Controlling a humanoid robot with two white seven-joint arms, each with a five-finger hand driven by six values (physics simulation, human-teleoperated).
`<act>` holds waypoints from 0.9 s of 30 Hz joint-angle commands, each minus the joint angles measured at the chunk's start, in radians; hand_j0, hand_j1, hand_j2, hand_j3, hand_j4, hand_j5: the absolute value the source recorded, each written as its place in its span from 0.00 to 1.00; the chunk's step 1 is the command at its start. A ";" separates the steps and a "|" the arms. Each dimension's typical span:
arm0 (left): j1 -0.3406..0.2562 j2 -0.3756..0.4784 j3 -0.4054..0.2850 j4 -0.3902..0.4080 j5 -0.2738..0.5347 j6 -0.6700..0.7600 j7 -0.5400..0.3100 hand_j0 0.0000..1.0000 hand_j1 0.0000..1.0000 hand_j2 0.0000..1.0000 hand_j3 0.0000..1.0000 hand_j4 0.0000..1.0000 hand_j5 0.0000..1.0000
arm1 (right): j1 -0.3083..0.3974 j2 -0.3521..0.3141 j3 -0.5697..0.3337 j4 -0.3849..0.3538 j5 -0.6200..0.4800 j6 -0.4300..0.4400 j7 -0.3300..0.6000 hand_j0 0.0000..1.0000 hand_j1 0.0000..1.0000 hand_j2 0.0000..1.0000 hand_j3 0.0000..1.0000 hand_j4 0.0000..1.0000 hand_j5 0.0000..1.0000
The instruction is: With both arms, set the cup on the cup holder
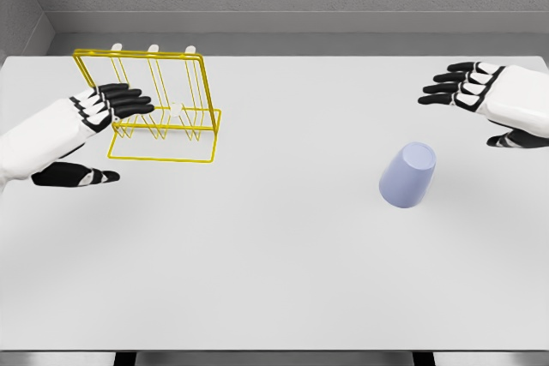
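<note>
Fingers of the left hand [94,130] are seen stretched out flat and spread, black tips aimed to the right, with nothing held; the thumb is dropped apart below. This hand is carried on a white arm entering from the left edge, and its fingertips overlap the left side of the yellow wire cup holder [163,109] in the picture, though contact cannot be judged. The right hand [489,100] is held likewise open and empty at the far right, fingers pointed leftward. Nothing is carried in the rack, which stands upright on the white desk [274,280] with white-tipped pegs along its back. The pale lilac plastic cup [408,176] is placed upside down on the desk, its long axis roughly upright, nearer the right hand but apart from it.
</note>
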 commanded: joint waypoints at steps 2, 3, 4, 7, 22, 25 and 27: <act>0.000 -0.007 0.001 0.000 0.006 0.000 0.000 1.00 1.00 1.00 1.00 1.00 1.00 | 0.000 0.003 0.004 0.001 -0.005 0.001 0.000 1.00 1.00 1.00 1.00 1.00 1.00; 0.000 -0.008 0.001 0.000 0.005 0.000 0.000 1.00 1.00 1.00 1.00 1.00 1.00 | -0.002 0.003 0.029 0.001 -0.007 0.001 -0.003 1.00 1.00 1.00 1.00 1.00 1.00; 0.000 -0.007 0.004 0.000 0.008 0.000 0.000 1.00 1.00 1.00 1.00 1.00 1.00 | -0.002 -0.002 0.050 0.001 -0.010 0.001 -0.005 1.00 1.00 1.00 1.00 1.00 1.00; 0.002 -0.008 0.007 0.000 0.014 0.000 0.000 1.00 1.00 1.00 1.00 1.00 1.00 | -0.025 0.000 0.063 0.027 -0.021 0.001 -0.003 1.00 1.00 1.00 1.00 1.00 1.00; 0.003 -0.020 -0.168 0.000 0.170 0.000 0.011 1.00 1.00 1.00 1.00 1.00 1.00 | -0.150 0.167 0.097 0.009 0.077 0.001 0.420 0.98 0.98 0.98 0.98 0.98 0.98; -0.006 -0.022 -0.239 0.000 0.224 0.000 0.011 1.00 1.00 1.00 1.00 1.00 1.00 | -0.170 0.170 0.097 0.000 0.074 0.001 0.420 0.98 0.98 0.98 0.98 0.98 0.98; -0.009 -0.027 -0.262 0.000 0.225 0.000 0.010 1.00 1.00 1.00 1.00 1.00 1.00 | -0.176 0.191 0.097 0.001 0.077 0.001 0.425 0.98 0.98 0.98 0.98 0.98 0.98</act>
